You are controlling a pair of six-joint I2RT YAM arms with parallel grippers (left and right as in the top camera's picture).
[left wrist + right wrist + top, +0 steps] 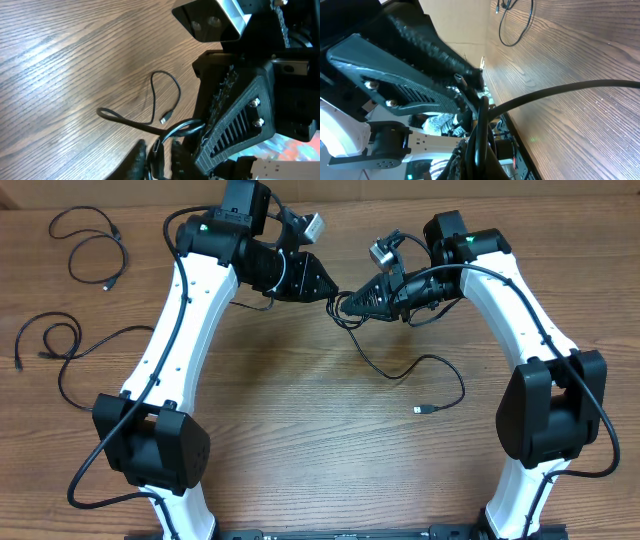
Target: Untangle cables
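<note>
- Cables (386,376): three thin black cords on the wooden table (300,450); one is in the middle between the grippers, and two lie loose, well apart, at the far left
- left arm (185,330) and right arm (520,310) reach in from the near edge; their bases are cut off by the picture's lower border
- left gripper (328,288) and right gripper (347,302) meet tip to tip above the table's far middle
- right gripper's jaws are pinched on the middle cable (178,95); its wrist view shows dark strands packed between blurred fingers (465,157), and the other gripper crowds the upper left
- left gripper's fingers (139,159) are cut off by the bottom edge of its wrist view; a strand runs between them, but I cannot tell whether they clamp it
- where the tips meet, the cord bunches into a small tangle too dark to trace
- upper-left cable (120,246) and lower-left cable (75,338) lie in open loops; the left arm hides one end of the lower one
- plug (424,410) of the middle cable rests on the wood, free
</note>
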